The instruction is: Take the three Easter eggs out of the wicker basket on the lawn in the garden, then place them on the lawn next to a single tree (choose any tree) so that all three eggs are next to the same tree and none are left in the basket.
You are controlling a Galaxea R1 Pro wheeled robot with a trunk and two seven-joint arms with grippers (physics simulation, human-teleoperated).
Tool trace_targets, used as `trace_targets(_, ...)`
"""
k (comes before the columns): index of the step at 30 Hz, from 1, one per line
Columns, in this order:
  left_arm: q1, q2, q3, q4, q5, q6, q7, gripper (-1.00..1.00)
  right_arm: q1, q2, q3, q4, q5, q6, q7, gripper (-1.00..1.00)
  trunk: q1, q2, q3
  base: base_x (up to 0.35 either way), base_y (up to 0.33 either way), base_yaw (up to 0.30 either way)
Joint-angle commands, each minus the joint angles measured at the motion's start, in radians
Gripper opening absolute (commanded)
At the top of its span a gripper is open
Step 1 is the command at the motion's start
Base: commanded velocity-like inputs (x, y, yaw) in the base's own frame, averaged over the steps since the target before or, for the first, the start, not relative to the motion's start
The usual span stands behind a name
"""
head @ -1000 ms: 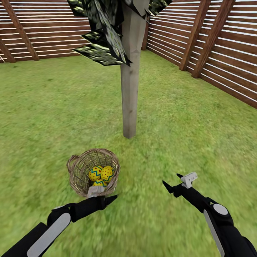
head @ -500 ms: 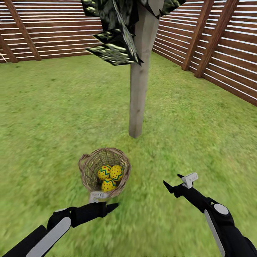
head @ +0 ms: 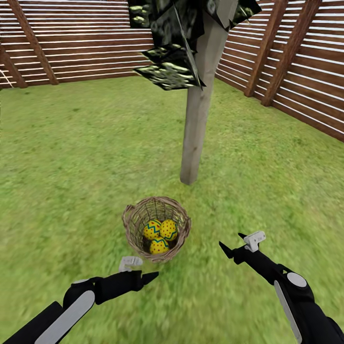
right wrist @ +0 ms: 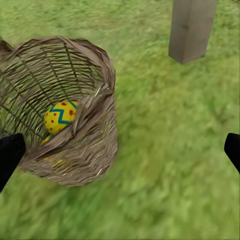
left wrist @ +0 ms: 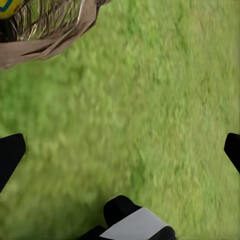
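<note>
Three yellow Easter eggs [head: 159, 236] (blue zigzags, red dots) lie clustered inside a round brown wicker basket [head: 135, 224], upright on green lawn [head: 71, 157] near a grey-brown tree [head: 198, 114] trunk.

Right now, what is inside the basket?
Three eggs sit together in the basket in the head view. In the right wrist view, one egg is plain; the rim and weave hide most of the others.
</note>
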Motion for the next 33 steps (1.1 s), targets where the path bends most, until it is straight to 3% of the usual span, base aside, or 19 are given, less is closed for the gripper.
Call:
trace_targets(1,-0.001,0.0,-0.001,0.001,0.004,0.002,-0.001,1.0,-0.001,0.0,-0.002,-0.002,0.001,0.007,0.006,1.0,0.0,0.0,0.001,-0.001,0.289,0.0)
trace_targets(18,-0.001,0.0,0.0,0.006,0.004,0.0,0.001,1.0,0.0,0.0,-0.004,-0.002,0.001,0.007,0.007,1.0,0.0,0.0,0.004,-0.044,0.279,0.0)
trace_targets(33,-0.001,0.0,0.002,0.037,0.003,-0.007,0.005,1.0,0.0,-0.001,-0.002,-0.005,0.002,0.023,0.006,1.0,0.0,0.0,0.004,-0.006,0.021,0.0)
